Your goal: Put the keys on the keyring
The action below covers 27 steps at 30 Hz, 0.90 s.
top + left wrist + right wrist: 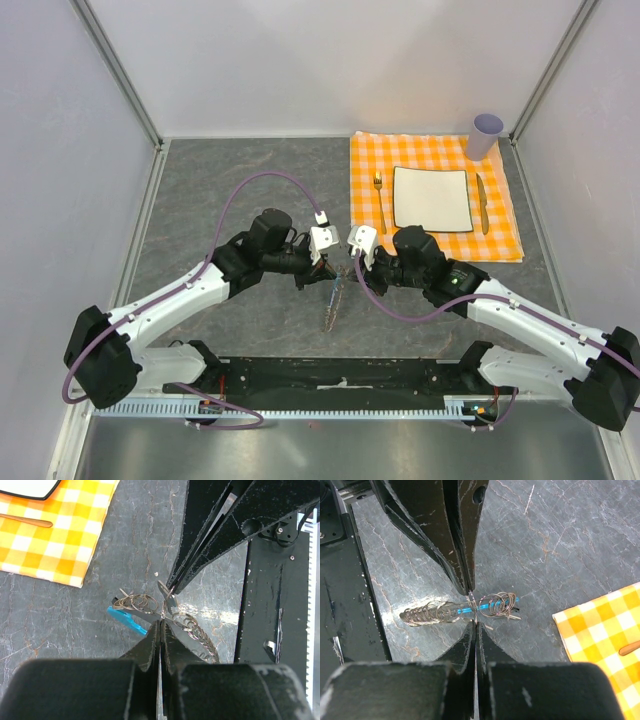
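Grey table [230, 180], left pincer [161, 623] and right pincer [476, 625] tip-to-tip on keyring [431, 614], cloth [500, 238] near

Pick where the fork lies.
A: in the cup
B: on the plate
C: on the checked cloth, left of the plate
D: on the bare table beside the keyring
C: the fork lies on the cloth, just left of the plate and not touching it.

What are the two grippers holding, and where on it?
The left gripper and right gripper each pinch the keyring at a ring midway along its chain, from opposite sides, jaws shut.
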Each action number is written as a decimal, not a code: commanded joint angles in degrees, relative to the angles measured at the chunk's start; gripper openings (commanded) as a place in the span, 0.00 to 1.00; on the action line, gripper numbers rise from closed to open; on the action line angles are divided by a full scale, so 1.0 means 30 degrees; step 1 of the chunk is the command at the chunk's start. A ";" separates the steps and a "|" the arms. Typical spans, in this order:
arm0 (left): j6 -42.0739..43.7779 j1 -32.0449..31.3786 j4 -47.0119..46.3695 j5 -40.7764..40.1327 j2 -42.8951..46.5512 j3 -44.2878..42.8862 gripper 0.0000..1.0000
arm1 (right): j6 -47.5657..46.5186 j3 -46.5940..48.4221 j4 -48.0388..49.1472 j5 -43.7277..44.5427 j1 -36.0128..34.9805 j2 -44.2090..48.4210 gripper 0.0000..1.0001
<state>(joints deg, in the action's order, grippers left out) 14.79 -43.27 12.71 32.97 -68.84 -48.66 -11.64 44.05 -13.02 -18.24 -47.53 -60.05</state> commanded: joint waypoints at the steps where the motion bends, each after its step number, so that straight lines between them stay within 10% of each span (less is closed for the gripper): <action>1: -0.0446 -0.0138 -0.0809 -0.0004 0.0065 -0.0184 0.02 | -0.0075 0.0111 0.0150 0.0191 -0.0095 0.0329 0.00; 27: -0.0534 -0.0197 -0.0867 0.0436 -0.0052 -0.0214 0.02 | -0.0104 0.0052 0.0471 -0.0511 -0.0124 0.0359 0.00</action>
<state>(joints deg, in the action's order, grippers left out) 14.79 -43.51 12.71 33.08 -68.86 -48.66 -11.79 44.05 -13.43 -18.24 -47.53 -60.05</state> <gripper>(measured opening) 0.023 0.007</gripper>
